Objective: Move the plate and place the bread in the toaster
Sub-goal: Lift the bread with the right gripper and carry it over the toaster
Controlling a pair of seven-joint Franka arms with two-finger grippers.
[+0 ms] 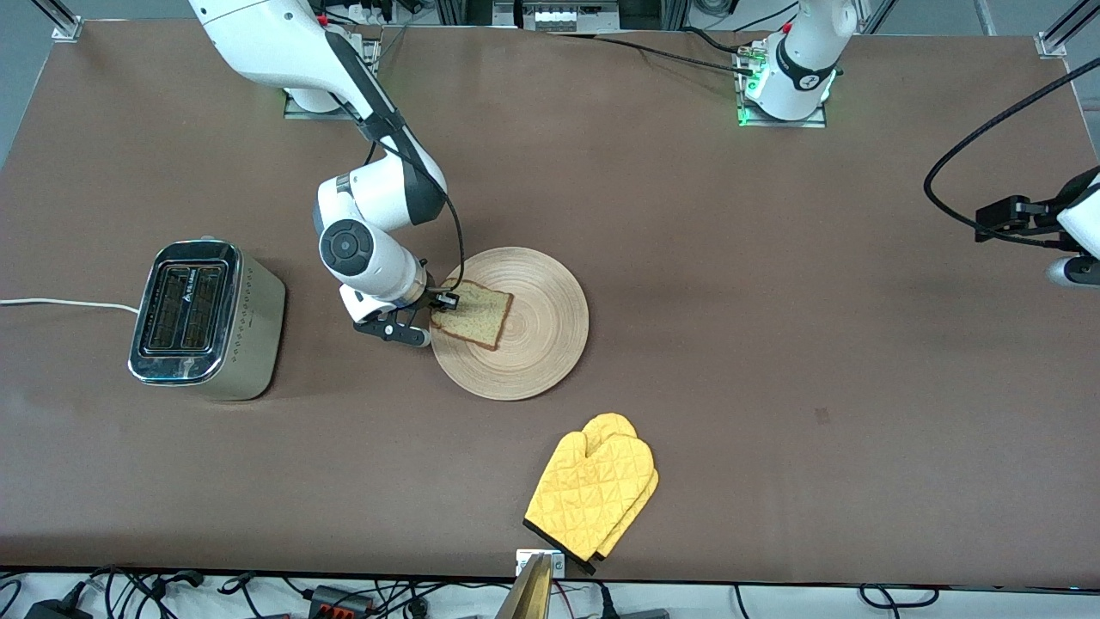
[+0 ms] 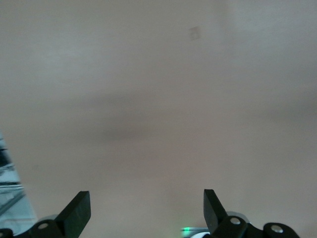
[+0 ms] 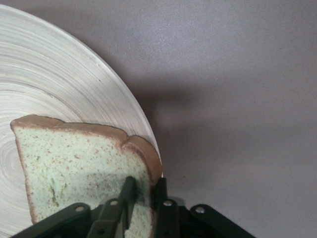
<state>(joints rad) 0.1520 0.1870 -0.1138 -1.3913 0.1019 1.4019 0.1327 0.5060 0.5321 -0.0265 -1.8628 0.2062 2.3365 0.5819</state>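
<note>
Right gripper [image 1: 444, 301], at the end of the white arm that reaches out from its base at the top of the front view, sits low at the edge of the plate [image 1: 550, 344] and is clenched on the bread [image 1: 477, 316]; in the right wrist view its two dark fingers [image 3: 128, 191] pinch one edge of the slice near a crust corner. Most of the bread lies on the plate, on the part toward the right arm's end of the desk [image 1: 773, 301], and the pinched edge reaches the plate's rim. Round and made of pale wood with ring grain, the plate rests near the middle of the brown desk. Standing apart from the plate, toward the right arm's end of the desk, is the toaster [image 1: 206, 320], with its two slots facing up and a white cord [image 1: 60, 303] trailing off toward the desk edge. A yellow quilted oven mitt [image 1: 593, 494] lies nearer to the front camera than the plate. Left gripper [image 2: 147, 210] waits over bare desk at the left arm's end, its fingers spread wide and grasping nothing.
</note>
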